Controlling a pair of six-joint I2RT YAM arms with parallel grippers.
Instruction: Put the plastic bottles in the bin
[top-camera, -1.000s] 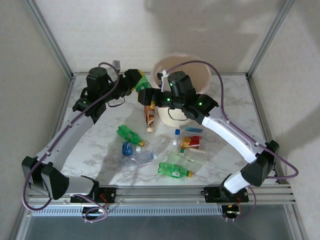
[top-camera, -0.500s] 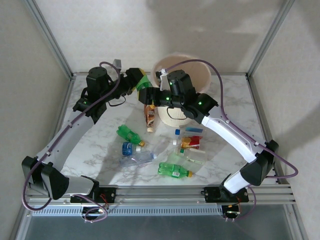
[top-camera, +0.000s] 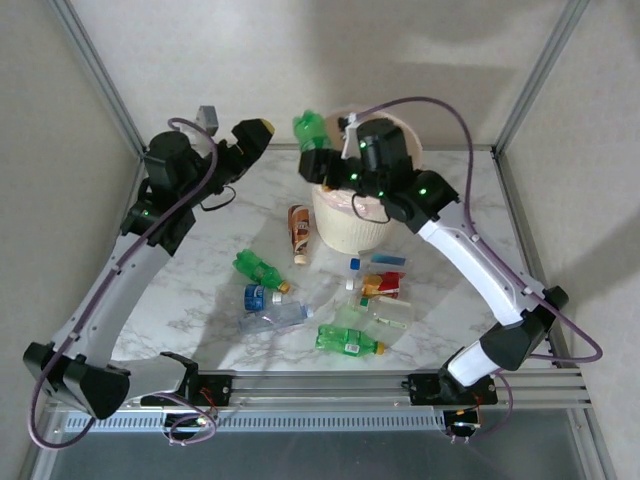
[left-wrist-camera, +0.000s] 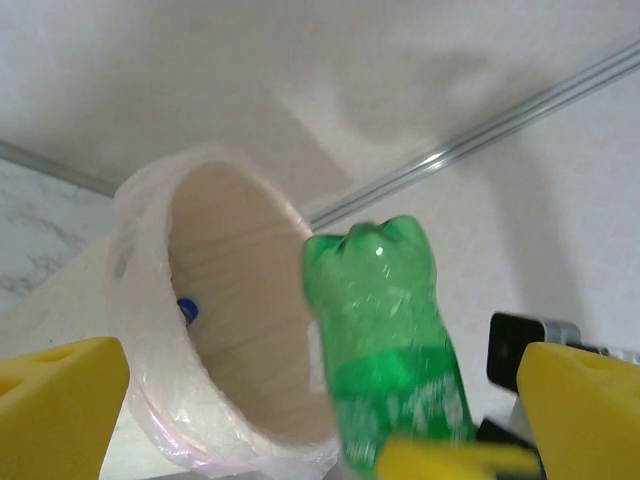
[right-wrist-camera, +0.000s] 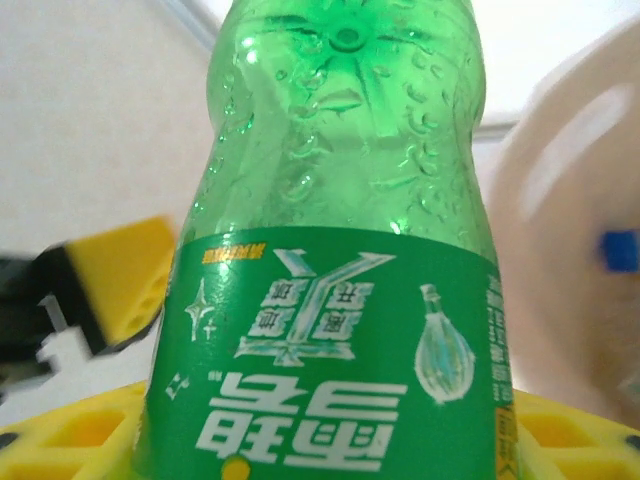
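The left hand (top-camera: 257, 131) has drawn back from the handover and now hangs empty near the far edge of the counter (top-camera: 190, 285), its yellow fingers (left-wrist-camera: 60, 405) spread wide. The green bottle (top-camera: 308, 129) it was sharing has gone up with the right hand (top-camera: 317, 152), which pinches it base-up just beside the rim of the bin (top-camera: 345, 228). The other bottles (top-camera: 300, 315) lie unmoved on the counter. The left wrist view looks into the bin, where a small blue bit (left-wrist-camera: 187, 308) sits. The right wrist view shows the upside-down label (right-wrist-camera: 320, 390) between yellow pads (right-wrist-camera: 565, 440).
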